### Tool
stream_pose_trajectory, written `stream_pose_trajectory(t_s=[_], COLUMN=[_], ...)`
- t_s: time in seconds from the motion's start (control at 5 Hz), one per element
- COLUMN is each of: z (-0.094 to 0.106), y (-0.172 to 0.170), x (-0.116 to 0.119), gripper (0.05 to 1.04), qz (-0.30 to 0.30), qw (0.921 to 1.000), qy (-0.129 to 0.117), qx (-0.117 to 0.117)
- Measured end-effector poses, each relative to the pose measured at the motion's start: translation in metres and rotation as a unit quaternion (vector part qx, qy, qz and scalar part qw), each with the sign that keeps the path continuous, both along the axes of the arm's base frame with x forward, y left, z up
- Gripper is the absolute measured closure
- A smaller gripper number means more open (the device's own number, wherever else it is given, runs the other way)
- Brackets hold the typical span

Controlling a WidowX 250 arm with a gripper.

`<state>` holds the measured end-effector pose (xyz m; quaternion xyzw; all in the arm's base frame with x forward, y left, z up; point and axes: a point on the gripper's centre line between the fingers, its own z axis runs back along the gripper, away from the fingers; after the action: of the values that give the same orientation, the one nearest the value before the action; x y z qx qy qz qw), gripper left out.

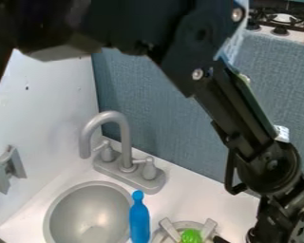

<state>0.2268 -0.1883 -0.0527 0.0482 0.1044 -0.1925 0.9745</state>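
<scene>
The black gripper (pixel 272 225) hangs at the lower right, its lower end cut off by the bottom edge. Left of it, a bright green object (pixel 191 236) lies in a round grey holder (pixel 164 233) with raised prongs, partly cut off by the bottom edge. Farther left, a blue bottle-shaped object (pixel 139 219) overlaps the right rim of the grey sink (pixel 85 213). Whether the gripper touches or holds anything, I cannot tell.
A grey faucet (pixel 126 159) with two handles rises behind the sink. A grey bracket (pixel 7 168) is on the white left wall. Blue-grey panelling (pixel 161 123) stands behind the counter, with a stove (pixel 278 21) beyond it at the upper right.
</scene>
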Motion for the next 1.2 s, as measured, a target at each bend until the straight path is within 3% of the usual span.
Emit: stream_pose_trajectory(t_s=[0.2,0.4,0.6,1.0,1.2], z=[0.001,0.013,0.044,0.069,0.057], y=[0.001,-0.007,-0.021,-0.063,-0.069], x=[0.0,-0.007,-0.01,0.002,0.007], gripper=[0.913,0.97,0.978,0.978,0.978], qz=[0.007,-0.001,-0.007,-0.043,-0.049], qw=[1.0,0.9999,0.9993,0.9955,0.9956], qy=[-0.002,-0.013,-0.036,-0.07,-0.065], qx=[0.006,0.01,-0.007,-0.047,-0.046])
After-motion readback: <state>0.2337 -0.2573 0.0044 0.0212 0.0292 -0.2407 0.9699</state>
